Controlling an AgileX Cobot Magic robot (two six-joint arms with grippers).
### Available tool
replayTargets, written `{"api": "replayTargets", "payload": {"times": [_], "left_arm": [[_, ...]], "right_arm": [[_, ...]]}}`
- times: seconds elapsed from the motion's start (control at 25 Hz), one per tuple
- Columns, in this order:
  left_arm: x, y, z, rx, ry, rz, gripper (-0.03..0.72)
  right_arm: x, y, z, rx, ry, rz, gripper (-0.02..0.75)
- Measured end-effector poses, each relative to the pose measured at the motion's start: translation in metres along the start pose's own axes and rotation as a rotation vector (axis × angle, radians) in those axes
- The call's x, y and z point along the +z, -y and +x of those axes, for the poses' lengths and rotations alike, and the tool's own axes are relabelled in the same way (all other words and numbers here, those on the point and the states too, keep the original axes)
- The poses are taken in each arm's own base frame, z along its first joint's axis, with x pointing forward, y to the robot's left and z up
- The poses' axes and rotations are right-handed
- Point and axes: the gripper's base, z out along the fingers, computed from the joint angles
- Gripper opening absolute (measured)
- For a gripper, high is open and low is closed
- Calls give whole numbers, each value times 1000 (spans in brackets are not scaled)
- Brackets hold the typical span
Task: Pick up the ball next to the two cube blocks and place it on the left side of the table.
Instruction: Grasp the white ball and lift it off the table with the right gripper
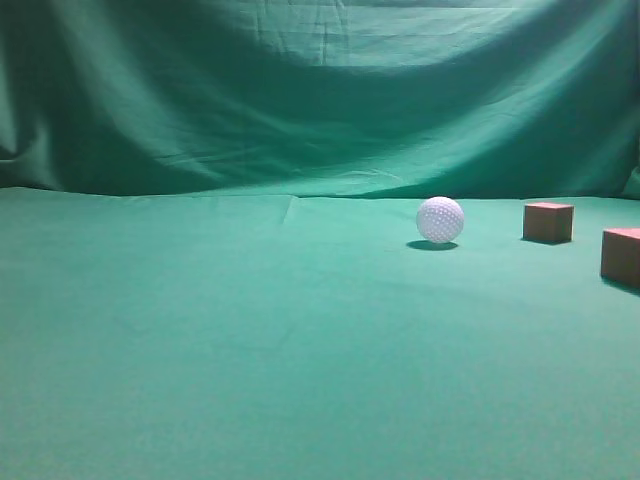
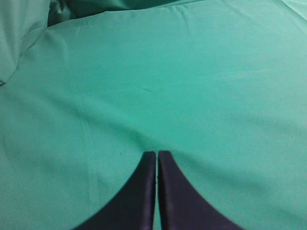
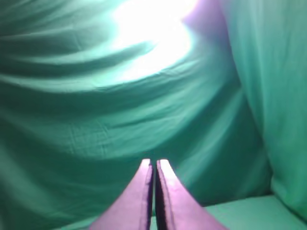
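Well, with both my grippers, left (image 2: 157, 154) and right (image 3: 154, 162), closed empty, the ball (image 1: 440, 220) looks light, hard, roll-prone; I'd pinch its widest middle.

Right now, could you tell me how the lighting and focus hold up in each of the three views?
Exterior view: dim, even light, a little soft; the ball and blocks cast small dark shadows on the table. Left wrist view: evenly lit cloth, shut left gripper dark and blurred. Right wrist view: strong blown-out glare on the backdrop, right gripper tinted purple, soft.
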Motion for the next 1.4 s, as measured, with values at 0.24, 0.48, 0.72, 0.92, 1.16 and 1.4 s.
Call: {"api": "replayTargets", "payload": {"times": [0.24, 0.48, 0.72, 0.92, 1.16, 1.4], "left_arm": [[0, 0, 0, 0, 0, 0, 0], [0, 0, 0, 0, 0, 0, 0], [0, 0, 0, 0, 0, 0, 0], [0, 0, 0, 0, 0, 0, 0], [0, 0, 0, 0, 0, 0, 0], [0, 0, 0, 0, 0, 0, 0]], "right_arm": [[45, -6, -16, -82, -325, 77, 0], [99, -7, -3, -137, -628, 102, 0], [151, -40, 6, -328, -992, -57, 0], [198, -70, 39, -424, -1190, -167, 0], [247, -94, 97, -414, -1309, -213, 168], [285, -100, 140, -396, -1356, -203, 603]]}}
